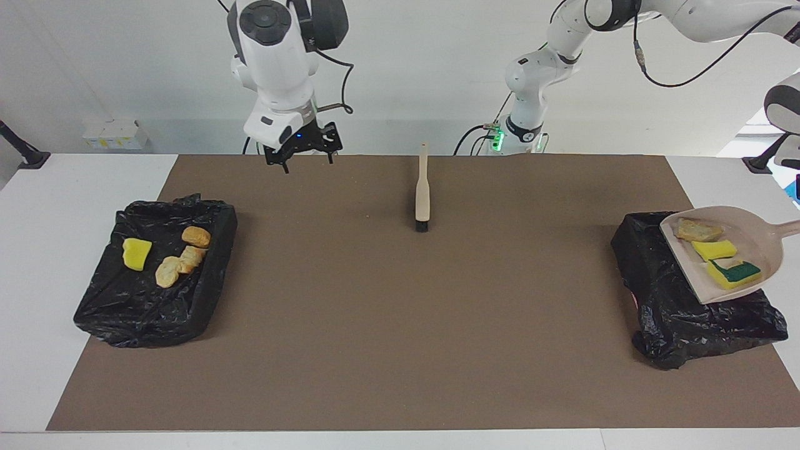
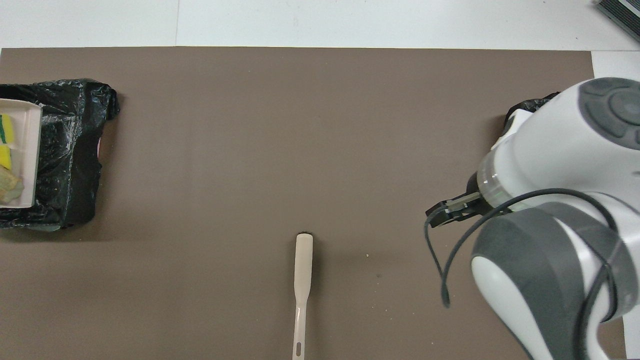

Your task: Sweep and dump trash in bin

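The right arm's fingers [image 1: 299,152] hang spread wide and empty over the brown mat [image 1: 400,325], between the brush [image 1: 422,197] and the black-bagged bin [image 1: 150,294] at that arm's end of the desk [image 1: 37,250]. That bin holds a yellow sponge piece [image 1: 136,254] and three tan foam chunks [image 1: 181,255]. The left arm's fingers are out of sight past the picture's edge, closed on the dustpan [image 1: 765,240] handle. The dustpan hangs tilted over the second bin [image 1: 662,312], carrying a tan chunk [image 1: 699,230], a yellow sponge [image 1: 714,249] and a yellow-green sponge [image 1: 734,273].
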